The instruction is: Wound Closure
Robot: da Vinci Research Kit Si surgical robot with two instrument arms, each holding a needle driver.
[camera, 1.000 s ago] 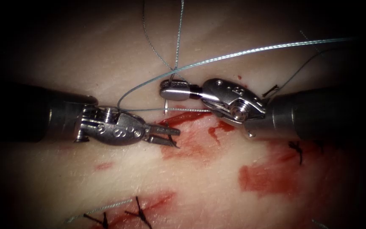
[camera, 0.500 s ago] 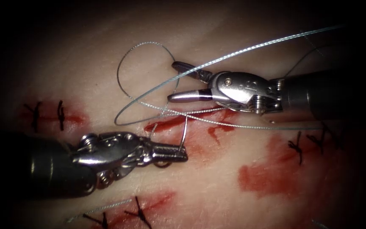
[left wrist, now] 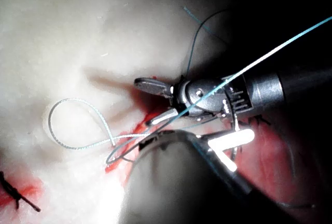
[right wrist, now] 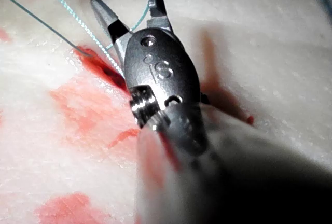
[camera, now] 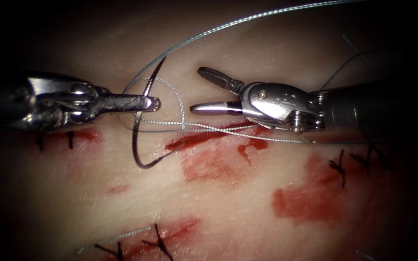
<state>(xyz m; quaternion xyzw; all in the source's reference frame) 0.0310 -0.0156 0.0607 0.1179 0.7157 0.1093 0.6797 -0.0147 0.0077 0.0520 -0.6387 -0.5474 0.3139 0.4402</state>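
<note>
Both tools: left tool (camera: 153, 103) grips needle (camera: 138, 140) mid-curve, seemingly; right tool (camera: 197, 90) empty

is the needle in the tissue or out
Out: the needle hangs free above the tissue, held mid-curve in the left tool's shut jaws.

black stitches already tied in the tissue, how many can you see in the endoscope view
7, in two pairs and a three: two under the left tool, partly hidden by it; two at the bottom edge; three below the right tool. Dark margins may hide more.
</note>
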